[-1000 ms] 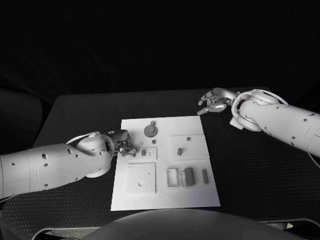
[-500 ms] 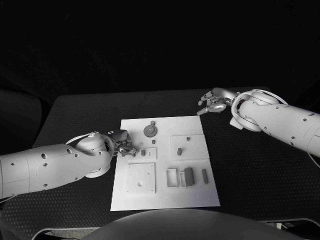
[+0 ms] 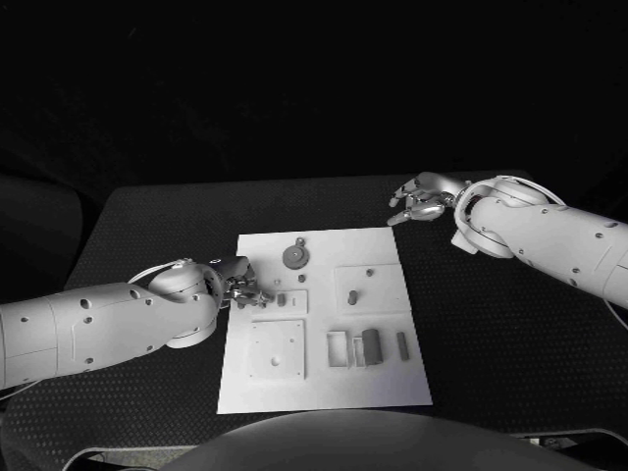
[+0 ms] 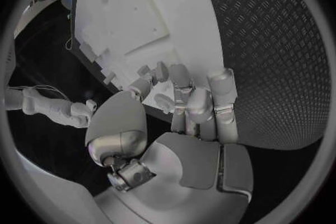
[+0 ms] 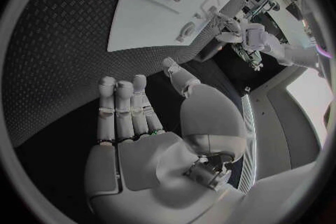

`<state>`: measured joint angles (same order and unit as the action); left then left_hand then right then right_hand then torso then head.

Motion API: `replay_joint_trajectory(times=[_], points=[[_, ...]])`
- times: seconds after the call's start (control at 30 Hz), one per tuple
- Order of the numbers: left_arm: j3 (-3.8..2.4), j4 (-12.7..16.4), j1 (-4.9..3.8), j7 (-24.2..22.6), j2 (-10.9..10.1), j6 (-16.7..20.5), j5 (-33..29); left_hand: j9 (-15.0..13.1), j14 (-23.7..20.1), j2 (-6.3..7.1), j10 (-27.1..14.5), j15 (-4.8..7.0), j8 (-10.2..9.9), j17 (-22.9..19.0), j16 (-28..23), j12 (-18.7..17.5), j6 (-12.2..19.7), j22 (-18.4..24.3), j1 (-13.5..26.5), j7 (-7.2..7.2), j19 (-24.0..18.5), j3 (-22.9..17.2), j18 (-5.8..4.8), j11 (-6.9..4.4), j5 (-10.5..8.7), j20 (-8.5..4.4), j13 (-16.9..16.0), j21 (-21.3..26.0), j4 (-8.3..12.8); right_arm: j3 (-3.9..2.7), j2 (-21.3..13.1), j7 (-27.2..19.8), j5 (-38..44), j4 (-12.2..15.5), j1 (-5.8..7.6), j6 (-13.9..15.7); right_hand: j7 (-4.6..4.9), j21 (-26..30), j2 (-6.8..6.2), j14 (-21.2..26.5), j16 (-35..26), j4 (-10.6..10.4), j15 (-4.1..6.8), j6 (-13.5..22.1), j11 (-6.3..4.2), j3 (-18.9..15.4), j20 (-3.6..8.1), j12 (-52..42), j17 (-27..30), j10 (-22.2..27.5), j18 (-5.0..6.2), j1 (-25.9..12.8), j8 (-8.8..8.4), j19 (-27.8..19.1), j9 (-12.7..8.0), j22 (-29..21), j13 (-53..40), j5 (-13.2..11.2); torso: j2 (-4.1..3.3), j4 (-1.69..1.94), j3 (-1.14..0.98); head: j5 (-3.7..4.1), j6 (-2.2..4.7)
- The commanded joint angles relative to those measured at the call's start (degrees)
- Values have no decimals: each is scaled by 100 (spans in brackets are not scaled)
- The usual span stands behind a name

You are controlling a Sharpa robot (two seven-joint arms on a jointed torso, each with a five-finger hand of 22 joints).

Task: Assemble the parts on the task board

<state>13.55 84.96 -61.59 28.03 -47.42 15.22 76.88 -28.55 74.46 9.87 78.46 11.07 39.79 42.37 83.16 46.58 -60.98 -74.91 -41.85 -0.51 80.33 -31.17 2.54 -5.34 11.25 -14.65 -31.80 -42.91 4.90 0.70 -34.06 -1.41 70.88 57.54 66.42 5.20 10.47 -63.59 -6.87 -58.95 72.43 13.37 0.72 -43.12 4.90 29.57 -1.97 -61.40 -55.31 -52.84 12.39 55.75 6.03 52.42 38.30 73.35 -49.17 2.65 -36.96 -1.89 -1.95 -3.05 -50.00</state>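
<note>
Nothing has shifted — left robot hand (image 3: 243, 291) still curls at the flat white task board (image 3: 385, 378), grip unclear; right robot hand (image 3: 422, 199) stays spread over the textured bench (image 3: 512, 334).

**Left wrist: fingers at board edge**

Left robot hand (image 4: 183, 123) reaches toward the white task board (image 4: 140, 17), fingers (image 4: 223, 95) close together and curled, tips over the board's near edge. Thumb curves in beside them (whether a part sits between them cannot be told). Raised blocks (image 4: 105, 61) line that edge. Textured black bench (image 4: 273, 39) runs alongside the board.
</note>
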Motion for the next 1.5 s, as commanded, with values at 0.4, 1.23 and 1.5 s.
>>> replay_joint_trajectory(times=[0.4, 1.23, 1.5], points=[[4, 2, 6, -111, -14, 121, -421, 51, -42, -478, 9, 45, 24, 6, 32, -11, 11, -103, -104, -4, -19, 123, 181, -8, 106, -14, -12, -19, 358, -2, 4, 7, 44, -28, -3, -40, 97, 27, 4, 6, 23, -35, 54, 46, 3, 11, 42, -29, 11, 50, 261, -58, 23, 3, -8, 1, 9, 11, -1, -5, -1, -8, 0], [3, 8, 6, -360, -23, 211, -925, 109, -22, -930, 30, 32, 77, 1, 40, -6, -16, -91, -831, -9, 7, -77, 177, 0, 105, -4, -16, -28, 1124, -2, -1, 16, 44, -90, -15, -69, 98, 28, 8, 8, 23, -39, 54, 46, 4, 10, 41, -30, 13, 51, 261, -64, 24, 1, -9, 1, 14, 11, -1, -1, 0, 8, 0], [3, 34, 6, -504, -25, 370, -805, 135, -6, -815, 56, 28, 92, 1, 56, 1, -51, -91, -1242, -4, 32, -397, 168, -1, -54, 3, -18, -32, 1054, -2, -6, 11, 44, -93, -22, -67, 98, 29, 7, 8, 23, -42, 53, 46, 4, 8, 41, -31, 14, 51, 261, -69, 24, 1, -10, 1, 16, 11, 0, 3, 2, 3, 0]])
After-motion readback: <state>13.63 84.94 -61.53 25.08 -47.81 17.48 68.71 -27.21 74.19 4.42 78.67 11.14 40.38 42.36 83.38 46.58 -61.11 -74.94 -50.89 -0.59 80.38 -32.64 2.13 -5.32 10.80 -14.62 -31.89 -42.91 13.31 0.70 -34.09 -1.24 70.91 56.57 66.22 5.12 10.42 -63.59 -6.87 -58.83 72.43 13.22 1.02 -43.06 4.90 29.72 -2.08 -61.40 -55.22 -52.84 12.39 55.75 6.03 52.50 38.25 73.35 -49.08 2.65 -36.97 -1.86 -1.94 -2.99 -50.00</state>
